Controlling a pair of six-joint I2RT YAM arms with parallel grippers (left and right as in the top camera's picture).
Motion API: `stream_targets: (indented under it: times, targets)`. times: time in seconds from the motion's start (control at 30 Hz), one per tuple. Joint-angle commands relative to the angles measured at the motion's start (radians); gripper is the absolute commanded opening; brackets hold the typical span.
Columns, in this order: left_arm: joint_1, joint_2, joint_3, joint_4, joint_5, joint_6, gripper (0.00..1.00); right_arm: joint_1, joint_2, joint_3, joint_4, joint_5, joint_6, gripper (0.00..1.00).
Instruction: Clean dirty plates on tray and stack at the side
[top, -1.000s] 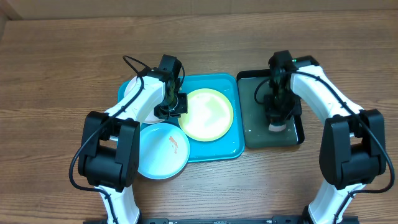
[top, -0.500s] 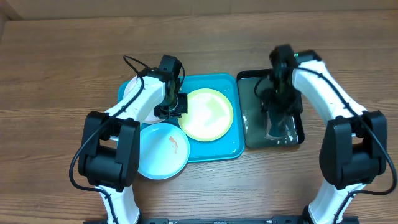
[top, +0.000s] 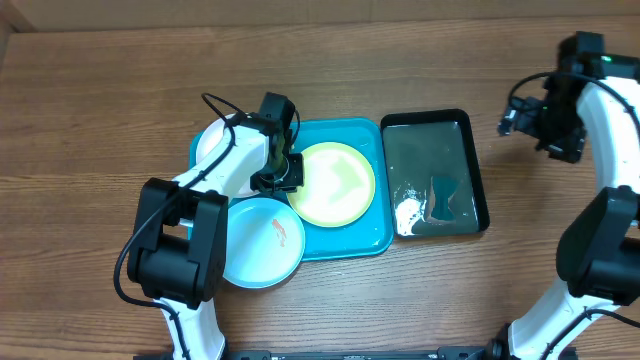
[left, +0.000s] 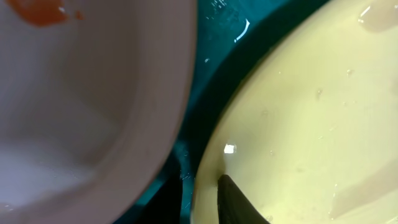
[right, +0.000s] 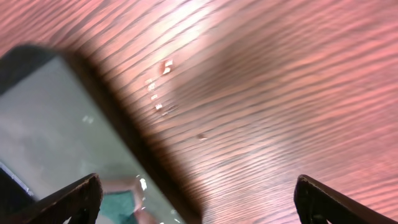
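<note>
The teal tray (top: 360, 238) holds a lime green plate (top: 338, 185) at its middle. A white plate (top: 207, 148) lies at the tray's left end, partly under my left arm. The light blue plate (top: 258, 245), smeared with orange, overlaps the tray's front left corner. My left gripper (top: 283, 177) straddles the green plate's (left: 311, 106) left rim, slightly open: one finger (left: 239, 202) rests inside the plate, and a strip of tray shows between the outer finger and the rim. My right gripper (top: 518, 118) hangs wide open and empty over bare wood, right of the basin.
A black basin (top: 470, 150) of water stands right of the tray, with a teal sponge (top: 443, 197) lying in its front part. In the right wrist view the basin's corner (right: 93, 93) and the sponge (right: 121, 208) show at the left. Wooden table surrounds everything.
My right gripper opened, left the sponge in the basin, and swung up and away to the back right. My left gripper stayed at the green plate's rim and its jaws eased apart.
</note>
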Motion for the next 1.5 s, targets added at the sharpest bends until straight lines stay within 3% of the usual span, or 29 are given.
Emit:
stream_targets:
  times: [0.0,0.03,0.3,0.6,0.8,1.1,1.33,1.47]
  targets:
    - [-0.026,0.007,-0.018,0.011,-0.008,-0.003,0.08,-0.033,-0.006,0.006,0.003,-0.005,0.003,1.00]
    - [-0.030,0.007,-0.018,0.010,-0.008,-0.003,0.04,-0.046,-0.006,0.006,0.005,-0.005,0.003,1.00]
    - [-0.032,0.006,0.026,-0.037,0.002,-0.003,0.04,-0.079,-0.006,0.006,0.011,-0.005,0.003,1.00]
    - [0.009,0.006,0.307,-0.235,-0.009,0.009,0.04,-0.079,-0.006,0.006,0.011,-0.005,0.003,1.00]
    - [0.011,0.006,0.468,-0.288,-0.004,0.024,0.04,-0.079,-0.006,0.006,0.011,-0.005,0.003,1.00]
    - [-0.084,0.007,0.523,-0.185,-0.030,0.017,0.04,-0.079,-0.006,0.006,0.011,-0.005,0.003,1.00]
    - [-0.203,0.006,0.523,-0.074,-0.178,-0.018,0.04,-0.079,-0.006,0.006,0.011,-0.005,0.003,1.00]
    - [-0.275,0.006,0.523,-0.035,-0.349,-0.018,0.04,-0.079,-0.006,0.006,0.011,-0.005,0.003,1.00]
